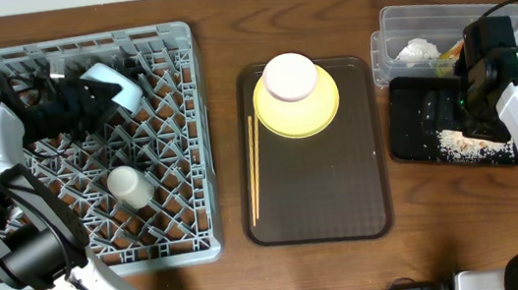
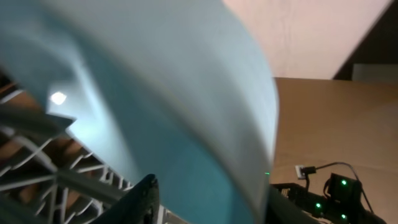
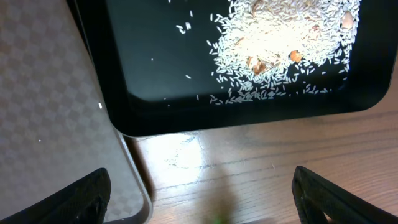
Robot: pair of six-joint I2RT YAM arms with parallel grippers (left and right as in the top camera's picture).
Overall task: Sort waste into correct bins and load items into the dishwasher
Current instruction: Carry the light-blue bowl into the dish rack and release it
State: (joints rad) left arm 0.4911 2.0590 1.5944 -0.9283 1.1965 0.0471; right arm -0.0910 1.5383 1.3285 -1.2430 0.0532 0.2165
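A: Along the far side of the dish rack (image 1: pixel 173 126), which way does the light blue bowl (image 1: pixel 116 83) lie from the left gripper (image 1: pixel 95 98)?
B: Just to its right, tipped up on edge and touching it; the other arm is nowhere near
A: Is it clamped?
B: Cannot tell: the bowl fills the wrist view, with one fingertip (image 2: pixel 146 194) beside it
A: And the right gripper (image 3: pixel 202 199)?
B: Well right of the rack, spread wide over the black tray (image 3: pixel 155 62), holding nothing
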